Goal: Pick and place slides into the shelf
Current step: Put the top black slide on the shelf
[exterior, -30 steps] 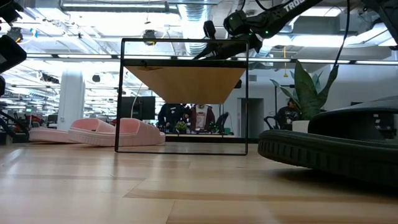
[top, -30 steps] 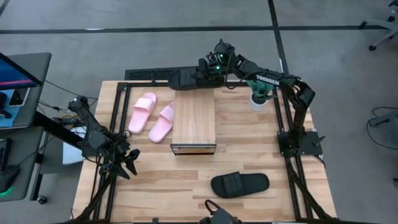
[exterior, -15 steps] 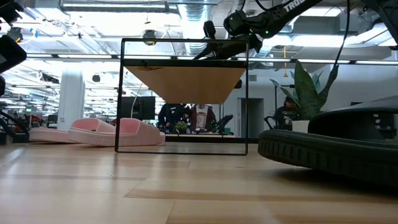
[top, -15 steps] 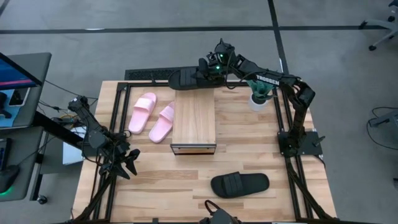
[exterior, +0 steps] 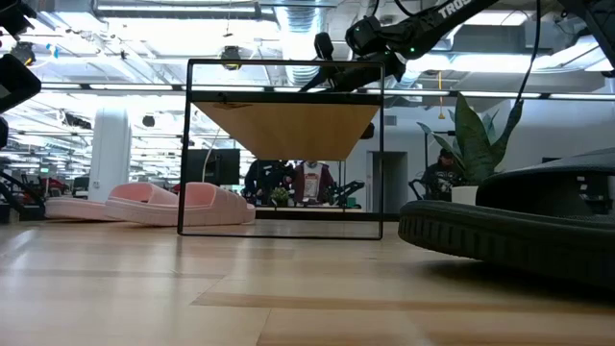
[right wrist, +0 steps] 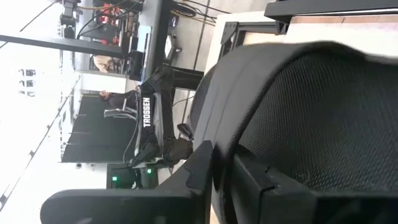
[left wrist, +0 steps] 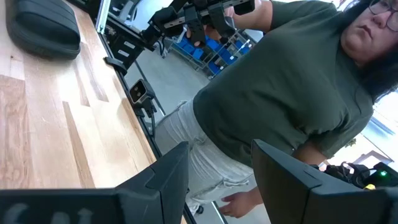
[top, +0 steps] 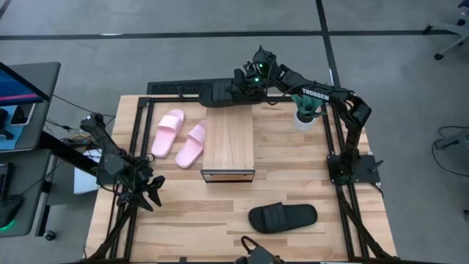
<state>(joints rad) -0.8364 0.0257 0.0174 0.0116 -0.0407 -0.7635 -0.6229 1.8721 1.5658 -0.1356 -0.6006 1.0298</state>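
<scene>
One black slide [top: 218, 94] lies crosswise at the far end of the shelf [top: 229, 143], level with its light wood top. My right gripper [top: 239, 84] is at the slide's right end, shut on it. A second black slide [top: 283, 217] lies sole down on the table near the front edge and looms large in the low view [exterior: 519, 231]. Two pink slides [top: 179, 137] lie side by side on the table left of the shelf. At the table's left front, my left gripper [top: 150, 192] hangs open and holds nothing. My right gripper pinches the black slide's raised side rim [right wrist: 221, 146] between its two fingers, at the slide's right end. The fingers reach in from the table's far right, slanting slightly down. The slide lies roughly level at the shelf top's far edge; whether it rests there I cannot tell.
A small plant in a white pot [top: 305, 117] stands on the table's far right, under my right arm. A dark frame rail runs along the table's edges. A person [left wrist: 280, 93] stands beyond the table's near side. A monitor [top: 18, 95] stands off the table's left.
</scene>
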